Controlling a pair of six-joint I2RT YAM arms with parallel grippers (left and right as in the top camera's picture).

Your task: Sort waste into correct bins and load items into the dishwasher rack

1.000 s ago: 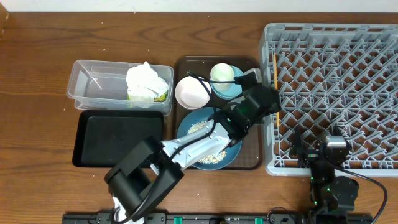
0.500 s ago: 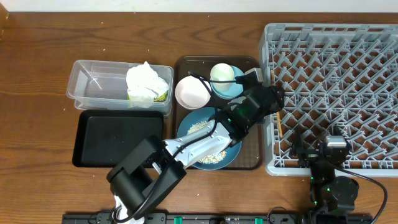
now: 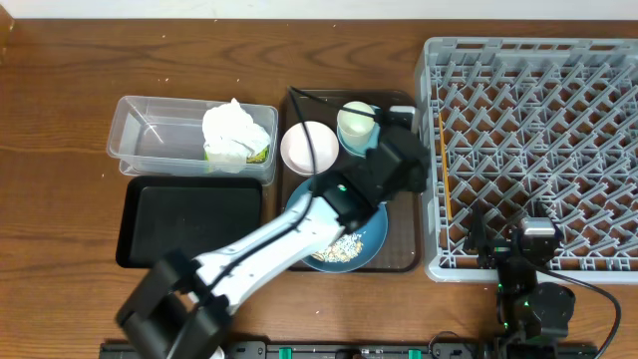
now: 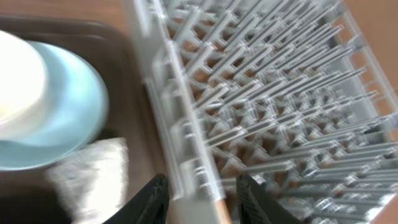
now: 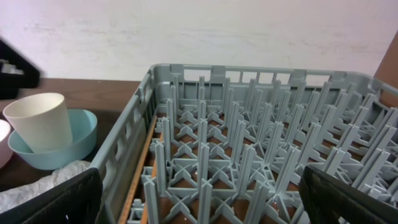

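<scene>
My left gripper (image 3: 419, 160) hovers open over the brown tray's right side, at the left wall of the grey dishwasher rack (image 3: 558, 120). In its wrist view that rack wall (image 4: 186, 155) and a chopstick end (image 4: 221, 210) show between the spread fingers (image 4: 155, 200). The chopsticks (image 3: 443, 150) lie inside the rack along its left wall, free of the fingers. A cream cup (image 3: 356, 122) stands in the light-blue dish (image 3: 351, 145), next to a pinkish-white bowl (image 3: 307, 148). Rice grains lie on the dark-blue plate (image 3: 374, 234). My right gripper (image 5: 205, 199) is wide open over the rack's near part.
A clear tub (image 3: 150, 140) holds white napkins (image 3: 234, 125) and a yellow-green wrapper (image 3: 257, 155). A black tray (image 3: 189, 221) lies in front of it. A silvery scrap (image 4: 93, 168) rests on the brown serving tray (image 3: 404, 244) beside the dish.
The left gripper has opened, leaving the chopsticks in the rack by its left wall, and has drawn back leftward over the tray. The right arm has not moved.
</scene>
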